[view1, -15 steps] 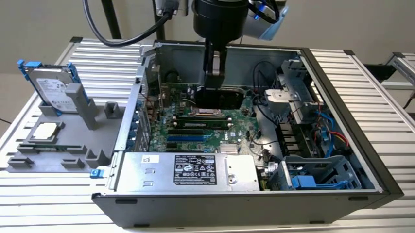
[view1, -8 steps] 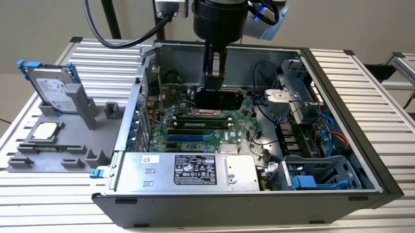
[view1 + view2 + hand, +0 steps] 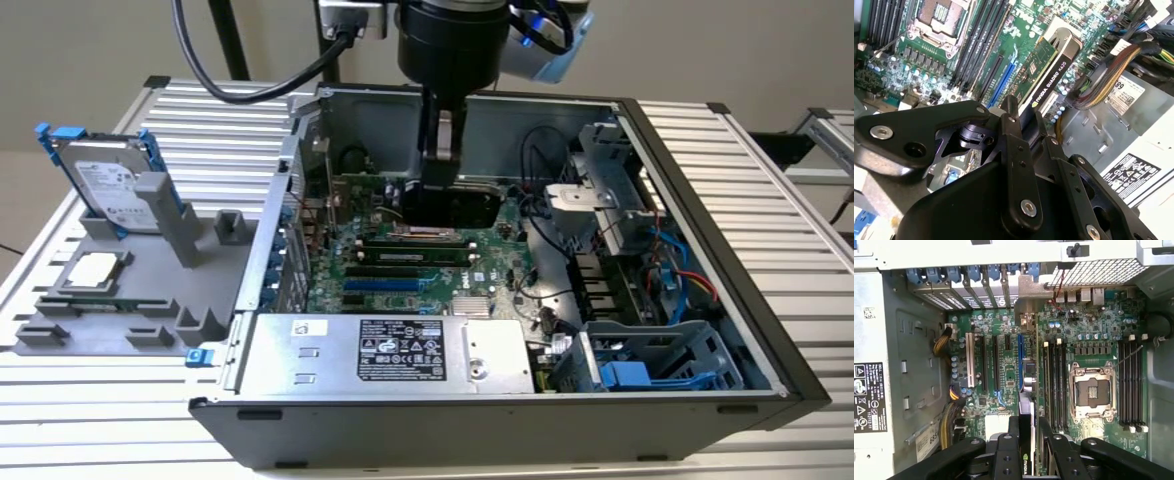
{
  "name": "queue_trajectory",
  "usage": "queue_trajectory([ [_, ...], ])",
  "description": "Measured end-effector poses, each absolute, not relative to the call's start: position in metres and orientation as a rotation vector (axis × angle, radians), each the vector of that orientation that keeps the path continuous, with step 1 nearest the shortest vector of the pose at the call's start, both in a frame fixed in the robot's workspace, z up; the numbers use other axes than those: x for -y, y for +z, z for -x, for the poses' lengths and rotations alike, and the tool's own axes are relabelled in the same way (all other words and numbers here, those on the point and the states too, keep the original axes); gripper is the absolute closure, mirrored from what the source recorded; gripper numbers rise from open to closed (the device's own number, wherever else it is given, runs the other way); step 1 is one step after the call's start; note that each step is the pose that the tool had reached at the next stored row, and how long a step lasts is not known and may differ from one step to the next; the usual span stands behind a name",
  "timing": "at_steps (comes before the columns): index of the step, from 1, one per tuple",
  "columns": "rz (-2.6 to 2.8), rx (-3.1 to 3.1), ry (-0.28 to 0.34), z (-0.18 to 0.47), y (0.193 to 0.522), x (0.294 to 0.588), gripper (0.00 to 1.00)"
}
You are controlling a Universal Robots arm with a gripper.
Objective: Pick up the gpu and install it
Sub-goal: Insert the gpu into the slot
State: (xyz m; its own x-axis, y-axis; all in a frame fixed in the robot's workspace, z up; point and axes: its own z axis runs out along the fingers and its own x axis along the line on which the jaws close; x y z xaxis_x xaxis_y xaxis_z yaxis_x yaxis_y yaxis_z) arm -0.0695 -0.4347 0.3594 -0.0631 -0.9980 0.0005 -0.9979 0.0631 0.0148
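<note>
One gpu (image 3: 1050,65) stands on edge inside the open case (image 3: 467,430), over the motherboard (image 3: 1004,330) and just beside a blue slot (image 3: 1019,360). The single gripper (image 3: 1025,116) is clamped on its upper edge; whether it is seated I cannot tell. Outside, one grey tray (image 3: 160,282) holds one hard drive (image 3: 114,185) and one processor chip (image 3: 91,270).

gpu (image 3: 1050,70) above motherboard (image 3: 919,70), inside case (image 3: 467,432)
</note>
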Motion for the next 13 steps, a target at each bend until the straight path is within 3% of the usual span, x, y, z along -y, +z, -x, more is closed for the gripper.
queue_trajectory([
  [13,-2.143,2.283,-0.016,0.0695,0.3516,0.4336,1.00],
])
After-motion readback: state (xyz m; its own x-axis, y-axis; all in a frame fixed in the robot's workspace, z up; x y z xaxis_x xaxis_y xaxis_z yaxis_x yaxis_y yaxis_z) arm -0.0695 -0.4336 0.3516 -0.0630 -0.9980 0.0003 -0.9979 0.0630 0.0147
